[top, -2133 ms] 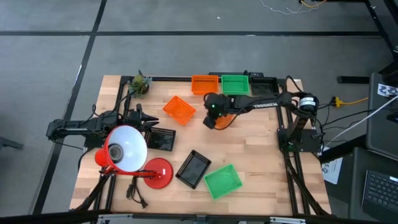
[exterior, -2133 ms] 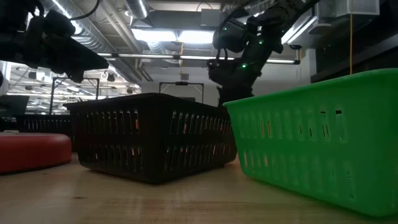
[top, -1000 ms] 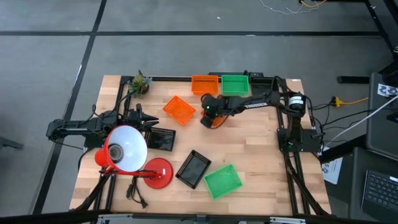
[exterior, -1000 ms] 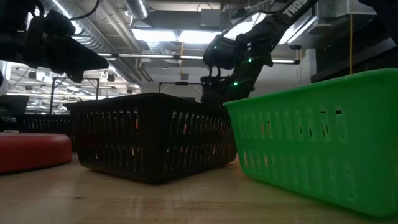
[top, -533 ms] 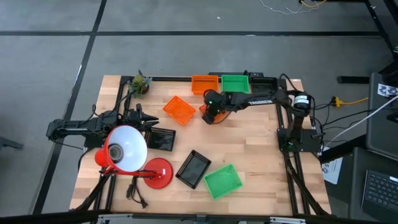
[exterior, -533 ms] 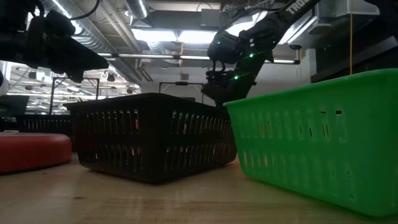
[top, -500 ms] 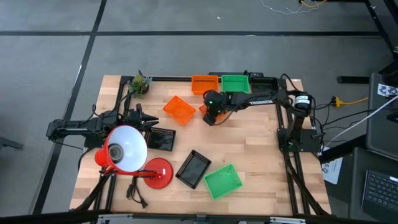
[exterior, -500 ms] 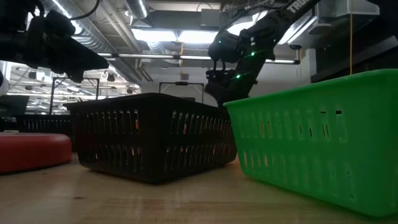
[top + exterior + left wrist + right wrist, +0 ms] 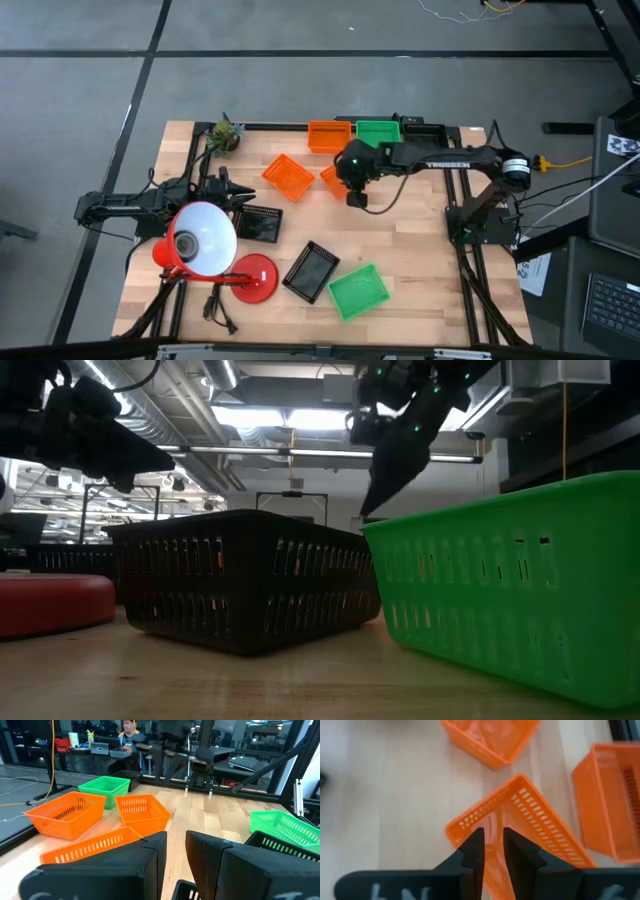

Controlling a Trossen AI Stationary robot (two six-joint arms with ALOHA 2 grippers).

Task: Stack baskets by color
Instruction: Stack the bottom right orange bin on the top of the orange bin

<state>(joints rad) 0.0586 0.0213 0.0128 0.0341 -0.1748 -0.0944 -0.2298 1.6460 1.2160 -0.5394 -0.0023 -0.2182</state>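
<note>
My right gripper (image 9: pixel 356 194) hangs over the table's far middle, nearly shut on nothing; an orange basket (image 9: pixel 327 178) shows below its fingers in the right wrist view (image 9: pixel 530 815). A second orange basket (image 9: pixel 288 175) lies on the table to its left. A third orange one (image 9: pixel 329 134), a green one (image 9: pixel 378 132) and a black one (image 9: pixel 422 130) stand along the far edge. My left gripper (image 9: pixel 175 847) waits at the left edge, its fingers a narrow gap apart with nothing between them. My right gripper holds nothing; its fingers are above the orange basket, clear of its rim (image 9: pixel 492 822). The fingers slant down from above. The basket rests on the table, turned at an angle.
Two black baskets (image 9: pixel 262 223) (image 9: pixel 312 270) and a green basket (image 9: pixel 358 290) sit on the near half. A red desk lamp with a white shade (image 9: pixel 200 240) stands at the near left, and a small plant (image 9: pixel 224 135) at the far left corner.
My right gripper has risen and drawn a little toward the table's right edge, rolling its wrist and staying nearly shut. The orange basket has stayed on the table.
</note>
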